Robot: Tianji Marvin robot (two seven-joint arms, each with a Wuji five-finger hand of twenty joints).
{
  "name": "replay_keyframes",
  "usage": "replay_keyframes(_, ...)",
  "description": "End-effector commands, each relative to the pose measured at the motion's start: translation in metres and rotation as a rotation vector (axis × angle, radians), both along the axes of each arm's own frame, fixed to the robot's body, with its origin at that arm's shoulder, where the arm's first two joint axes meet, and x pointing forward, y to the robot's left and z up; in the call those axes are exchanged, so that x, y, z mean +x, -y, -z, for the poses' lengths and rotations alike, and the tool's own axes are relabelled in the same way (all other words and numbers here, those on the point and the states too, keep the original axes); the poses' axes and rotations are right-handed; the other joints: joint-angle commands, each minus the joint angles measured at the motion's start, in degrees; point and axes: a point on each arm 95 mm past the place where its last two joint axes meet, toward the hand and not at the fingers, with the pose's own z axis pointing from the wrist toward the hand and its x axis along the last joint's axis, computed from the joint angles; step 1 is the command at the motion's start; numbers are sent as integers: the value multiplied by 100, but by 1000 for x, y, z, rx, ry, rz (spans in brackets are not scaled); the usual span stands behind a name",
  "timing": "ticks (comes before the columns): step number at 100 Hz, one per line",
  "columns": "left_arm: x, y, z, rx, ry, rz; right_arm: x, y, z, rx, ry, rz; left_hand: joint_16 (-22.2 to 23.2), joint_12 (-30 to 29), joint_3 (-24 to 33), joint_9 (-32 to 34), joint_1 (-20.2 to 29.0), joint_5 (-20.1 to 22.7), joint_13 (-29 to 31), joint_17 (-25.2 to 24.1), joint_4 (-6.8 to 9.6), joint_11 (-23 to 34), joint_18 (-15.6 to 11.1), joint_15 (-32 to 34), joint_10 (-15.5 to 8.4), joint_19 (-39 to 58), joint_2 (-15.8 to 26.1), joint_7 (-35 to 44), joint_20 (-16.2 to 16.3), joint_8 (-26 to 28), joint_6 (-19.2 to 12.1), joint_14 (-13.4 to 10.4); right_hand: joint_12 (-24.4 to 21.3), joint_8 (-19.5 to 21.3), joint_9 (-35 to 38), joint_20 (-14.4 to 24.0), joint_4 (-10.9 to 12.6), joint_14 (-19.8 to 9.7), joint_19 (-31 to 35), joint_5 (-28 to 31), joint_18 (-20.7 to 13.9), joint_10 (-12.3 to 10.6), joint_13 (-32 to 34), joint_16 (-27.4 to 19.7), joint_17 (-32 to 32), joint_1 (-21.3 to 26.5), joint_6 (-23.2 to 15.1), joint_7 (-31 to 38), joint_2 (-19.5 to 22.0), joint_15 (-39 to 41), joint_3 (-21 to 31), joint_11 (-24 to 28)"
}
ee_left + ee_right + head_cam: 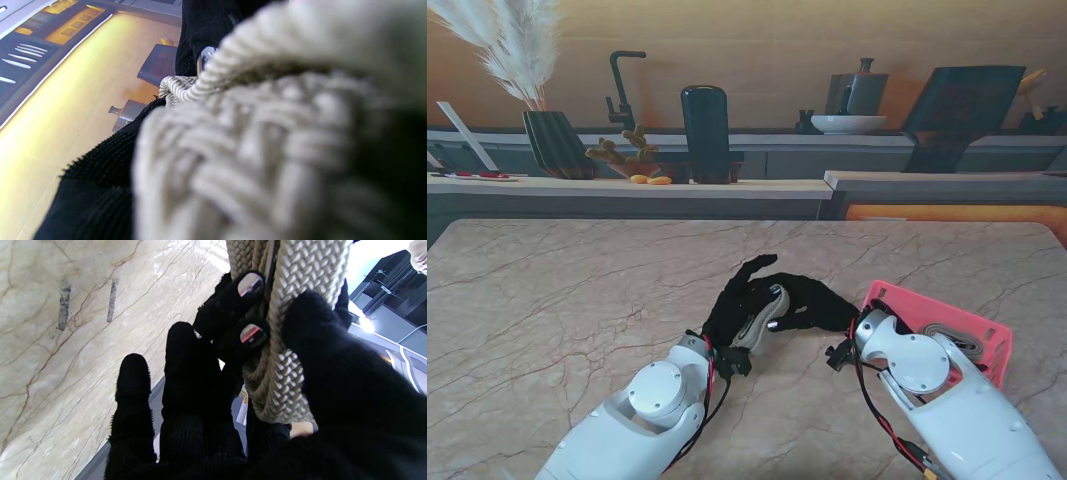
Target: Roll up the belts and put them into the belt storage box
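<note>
Nearest, two white arms rising from the bottom corners over the marble table [547, 300], meeting just right of the middle. Left hand [745, 300] in a black glove, fingers curled round a beige woven belt [762, 315], one finger poking up and away. Right hand [822, 308], gloved black too, pressed against the left and clamped on the same belt; thumb [320, 340] on one side of the coil, other fingers [230, 306] on the other, two fingers lying free and straight beside it. Belt partly wound into a loose roll, several turns stacked, held clear of the table between both hands; filling the left wrist view [267, 150] as a blurred weave. Just right of the hands, partly hidden behind the right forearm, a pink box [987, 345] on the table, with a second rolled belt [952, 338] of similar grey-beige lying inside. Rest of the table bare marble. Farther off, a counter with a dark ribbed vase [557, 143] of pampas grass, a black tap [622, 90], a tall dark jar [704, 130], a white bowl [847, 123]
</note>
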Motion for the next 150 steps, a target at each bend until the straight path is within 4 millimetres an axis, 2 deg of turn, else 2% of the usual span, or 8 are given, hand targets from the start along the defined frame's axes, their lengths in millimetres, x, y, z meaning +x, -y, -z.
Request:
replay_keyframes(1, 1, 7, -6, -21, -4, -9, -6, -17, 4, 30, -24, -21, 73, 13, 440, 130, 216, -28, 11, 4, 133, 153, -398, 85, -195, 85, 136, -47, 58, -36, -243, -463, 133, 21, 744, 76, 15, -173, 112, 1770, 54, -722, 170, 127, 66, 526, -860, 2395, 483, 212, 265, 174)
replay_keyframes(20, 3, 6, -4, 28, -1, -24, -7, -18, 5, 67, -51, 38, 118, 31, 307, 149, 180, 4, -254, -376, 122, 177, -135, 85, -206, 115, 189, -71, 164, -42, -90, -294, 63, -126, 984, 40, 43, -83, 69, 2107, 245, -676, 151, 79, -84, 481, -799, 2536, 424, 196, 383, 155)
replay_keyframes(50, 6, 3, 1, 75, -6, -20, -10, -8, -1, 51, 12, 161, 90, 120, -419, -111, -694, -73, -1443, -1884, 127, -86, 464, -387, -229, -296, 145, -521, 422, -243, 122, 244, -74, -334, 1118, -114, -41, 39, -86, 2344, 510, -722, 109, -334, -256, 400, -620, 2595, 146, -331, 739, 82)
replay_keyframes(63, 6, 3, 4, 49, -45, -13, -10, -5, -3, 33, 40, 203, -85, 149, -1229, -188, -841, -119, -1750, -2242, 186, -238, 602, -685, -163, -503, 428, -746, 471, -267, 151, 380, -81, -405, 1118, -164, -61, 58, -96, 2363, 531, -729, 109, -394, -283, 374, -590, 2625, 95, -384, 844, 74)
replay_keyframes(69, 6, 3, 6, 43, -58, -6, -9, -4, -4, 24, 56, 218, -216, 152, -2317, -269, -582, -152, -1978, -2463, 308, -331, 609, -954, -147, -750, 815, -908, 590, -233, 163, 420, -86, -422, 1106, -171, -61, 56, -95, 2383, 535, -727, 97, -398, -294, 378, -569, 2630, 81, -385, 866, 69)
replay_keyframes(79, 6, 3, 7, 17, -81, 2, -9, -1, -6, 3, 86, 242, -431, 122, -3199, -322, -519, -164, -2248, -2716, 379, -449, 710, -1354, -78, -949, 1296, -1059, 629, -259, 140, 527, -79, -446, 1121, -183, -60, 63, -89, 2401, 538, -705, 85, -400, -308, 384, -510, 2644, 43, -373, 906, 88)
replay_keyframes(115, 6, 1, 8, -3, -127, -7, -10, 8, -22, -49, 198, 249, -561, 151, -3213, -90, -374, 103, -2367, -3021, 397, -484, 868, -1564, 73, -1241, 1473, -1050, 586, -226, 174, 680, -472, -557, 1577, -273, -79, 75, -37, 2414, 546, -569, 125, -535, -311, 308, -557, 2681, 1, -448, 983, -96)
replay_keyframes(150, 8, -8, 10, 100, -58, 94, -10, 16, -44, -128, 305, 329, -816, 398, -3239, 708, -737, 1392, -2336, -3242, 428, -302, 867, -1864, 296, -1651, 738, -1039, 504, 225, 637, 578, -546, -601, 1792, -315, 71, 133, 64, 2492, 602, -370, 345, -530, -238, 449, 60, 2686, -235, -315, 1223, -99)
